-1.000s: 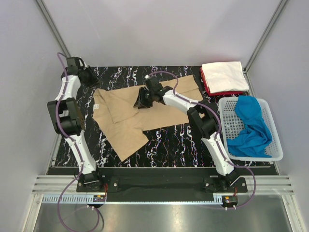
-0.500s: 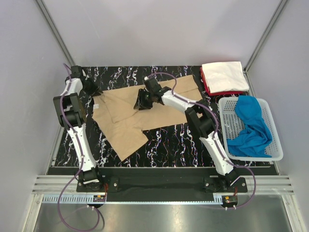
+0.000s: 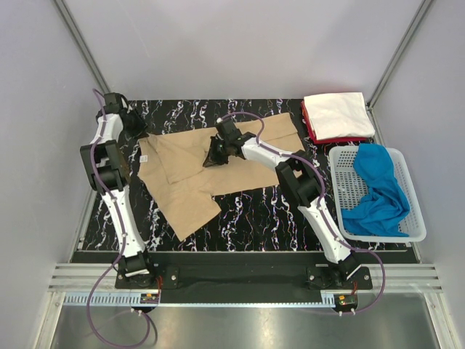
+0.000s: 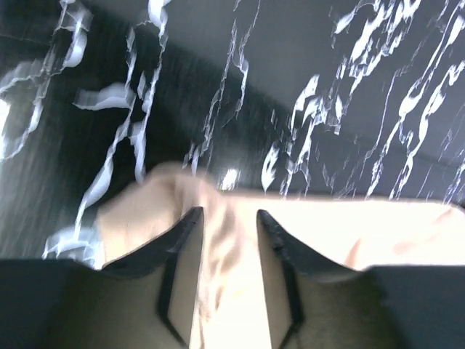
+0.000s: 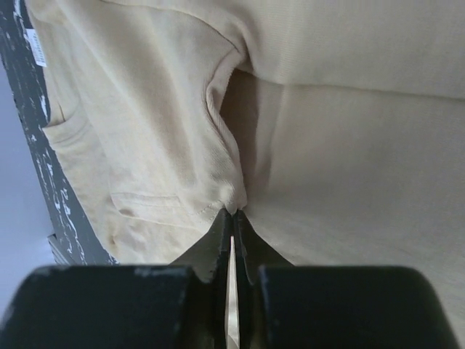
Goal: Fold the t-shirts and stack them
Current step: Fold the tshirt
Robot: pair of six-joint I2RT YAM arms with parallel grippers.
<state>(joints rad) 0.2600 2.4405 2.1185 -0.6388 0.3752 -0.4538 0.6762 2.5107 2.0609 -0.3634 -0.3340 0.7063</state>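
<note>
Tan t-shirt (image 3: pixel 196 171) spread on the black, white-veined bench (image 3: pixel 261 211), left of middle. Partly folded, with one layer laid over another. A long tongue of cloth reaching toward the near edge, and a second stretch running right toward the far corner.

Right hand (image 3: pixel 212 158) down on the middle of the tan t-shirt, arm stretched leftward across the bench. From the right wrist view: right hand (image 5: pixel 232 218) clenched, fingertips all but together, pinching a thin ridge of tan cloth where a stitched hem meets a curved seam. A soft crease rising from the pinch. More cloth lying flat on both sides.

Left hand (image 3: pixel 138 127) at the far left corner of the bench, right at the shirt's far left corner. From the left wrist view, which is blurred: left hand (image 4: pixel 229 218) released, fingers standing apart. Pale tan cloth showing in the gap and beneath them, the marbled surface beyond.

White t-shirt (image 3: pixel 336 115) folded into a neat square at the far right corner, resting on a folded red t-shirt (image 3: pixel 341 139). Only the red edge peeking out along the near and left sides.

Bright blue t-shirt (image 3: pixel 378 193) crumpled in a white mesh basket (image 3: pixel 340 182) at the right edge of the bench, just near of the white and red stack. Well apart from both hands.
</note>
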